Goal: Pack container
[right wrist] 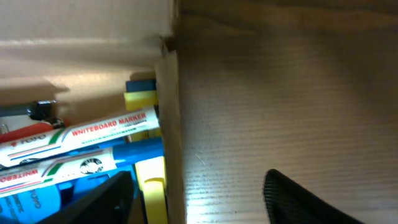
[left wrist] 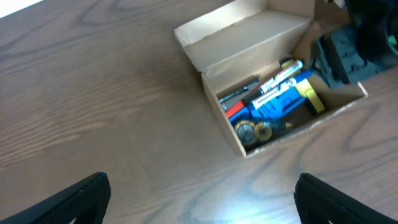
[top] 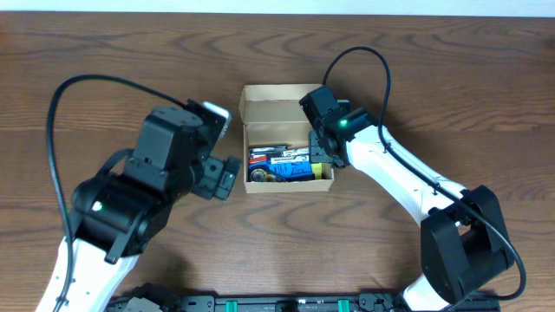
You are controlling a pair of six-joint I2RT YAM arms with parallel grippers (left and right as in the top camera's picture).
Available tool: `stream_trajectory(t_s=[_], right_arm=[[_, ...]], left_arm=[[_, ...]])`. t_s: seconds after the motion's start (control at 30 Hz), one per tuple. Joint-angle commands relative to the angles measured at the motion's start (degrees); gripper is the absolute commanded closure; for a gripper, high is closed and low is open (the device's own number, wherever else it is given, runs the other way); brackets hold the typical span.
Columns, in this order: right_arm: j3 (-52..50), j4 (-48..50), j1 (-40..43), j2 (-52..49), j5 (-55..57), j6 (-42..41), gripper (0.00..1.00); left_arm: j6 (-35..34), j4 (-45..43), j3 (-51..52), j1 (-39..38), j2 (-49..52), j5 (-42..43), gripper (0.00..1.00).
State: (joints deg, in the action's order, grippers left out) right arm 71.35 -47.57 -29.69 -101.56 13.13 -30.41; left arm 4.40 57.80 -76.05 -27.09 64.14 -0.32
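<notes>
The container (top: 279, 106) is a tan cardboard box at the table's middle, its flap lid open toward the back. It holds whiteboard markers (top: 282, 156), a blue item, a yellow piece and small round metal things. My right gripper (top: 323, 156) is open and straddles the box's right wall (right wrist: 168, 112), with one finger inside by the markers (right wrist: 93, 130) and one outside over the table. My left gripper (top: 227, 173) is open and empty, just left of the box. In the left wrist view its fingers (left wrist: 202, 199) frame bare table, with the box (left wrist: 249, 31) ahead.
The wooden table (top: 104, 52) spreads all round the box. The right arm (top: 408, 178) runs from the box's right side to the front right. The left arm's body (top: 130, 199) fills the front left.
</notes>
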Motion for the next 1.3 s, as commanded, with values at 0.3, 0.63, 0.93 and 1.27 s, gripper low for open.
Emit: stream_trajectory(t_s=[0.3,0.63,0.93,1.27], right_arm=[[2.45,0.24,2.05,17.4,0.37,5.01,0.2],[0.26,0.7,10.1,18.75,-3.93,4.98,0.01],[-4.11,5.7,18.4,10.51,-13.11,4.94,0.73],[-9.9,25.7,20.76,0.17,-31.41,4.5,0.99]], left_arm=[[-2.29,-7.3,-0.24,10.03,10.97,10.71,0.05],[-5.4,-15.13,-0.24,24.41,25.79,30.25,0.17],[-17.51,-19.43,-0.24,26.47,40.28,30.82,0.58],[-20.83,-28.02,-0.24,26.18,50.75,43.65,0.94]])
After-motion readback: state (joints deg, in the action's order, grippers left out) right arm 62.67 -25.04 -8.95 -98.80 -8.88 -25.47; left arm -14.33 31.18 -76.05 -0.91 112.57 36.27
